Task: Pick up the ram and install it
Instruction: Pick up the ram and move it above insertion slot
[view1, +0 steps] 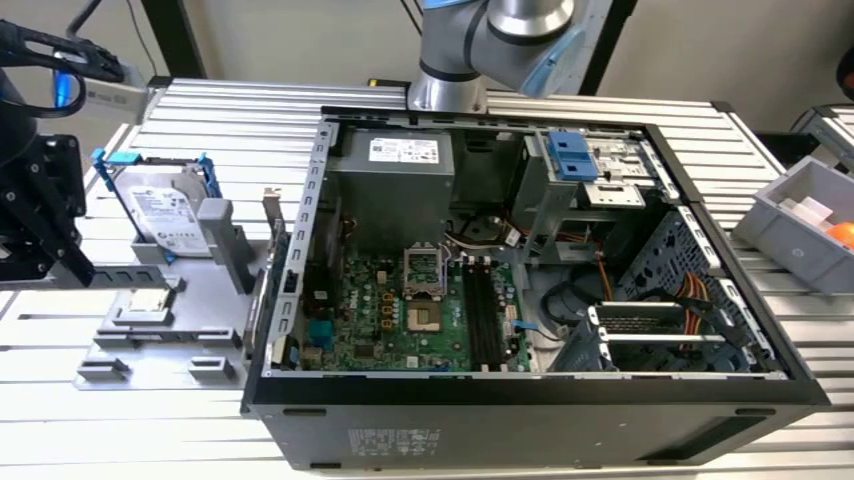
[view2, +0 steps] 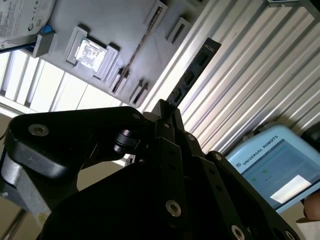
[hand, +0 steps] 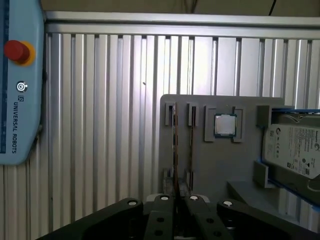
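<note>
Second wrist view: ram (view2: 192, 71) clamped in the closed end effector (view2: 167, 107), projecting beyond its tips.

The worktop (view1: 240, 110) is ribbed bare metal with a soft sheen. The case (view1: 534, 420) is matt black outside, dull grey steel within. The tray (view1: 160, 345) is matt grey plastic. The end effector (view2: 165, 109) is matt black; the ram (view2: 194, 72) is dark and dull.
</note>
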